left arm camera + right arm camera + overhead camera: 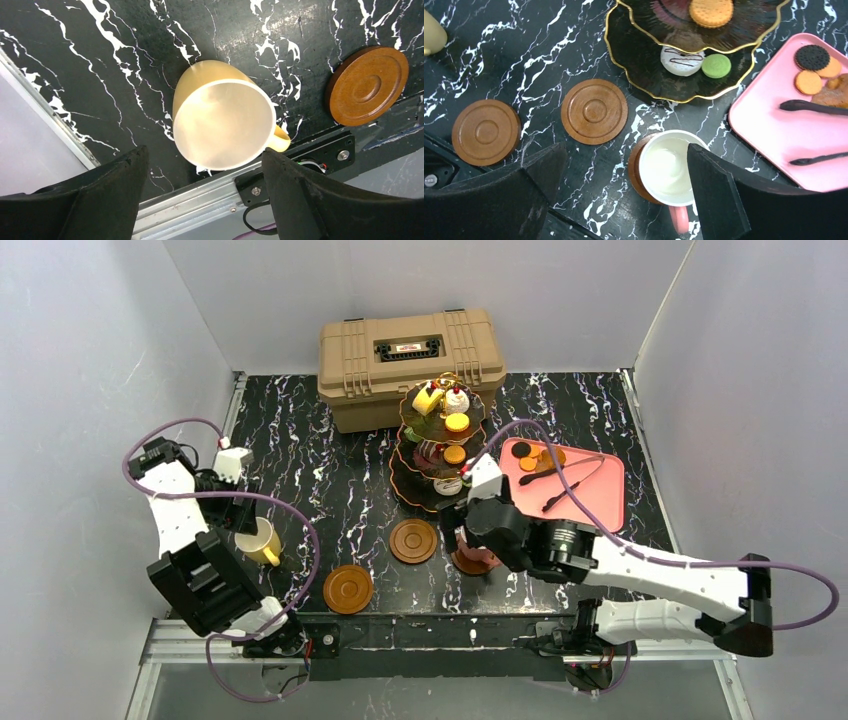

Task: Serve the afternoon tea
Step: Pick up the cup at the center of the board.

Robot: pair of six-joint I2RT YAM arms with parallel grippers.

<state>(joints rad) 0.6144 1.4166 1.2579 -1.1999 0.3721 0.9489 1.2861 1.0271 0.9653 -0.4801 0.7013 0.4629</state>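
Looking down, we saw the left gripper [202, 160] spread wide w/ nothing in it, hanging over the yellow cup [222, 117], which stood on the marble table [300, 440] near its front left edge, off any saucer. The right gripper [624, 152] was likewise wide open & empty above the pink cup [671, 167], which sat on a brown saucer [634, 170] just in front of the 3-tier stand [634, 55]. A second saucer [594, 111] and a third saucer [486, 132] lay btwn the cups. The stand's bottom tier held a white pastry [681, 60] & green macaron [716, 65]. Right of it, a pink tray [769, 145] carried cookies [809, 82] and black tongs [809, 106]; a tan toolbox [410, 365] stood behind.
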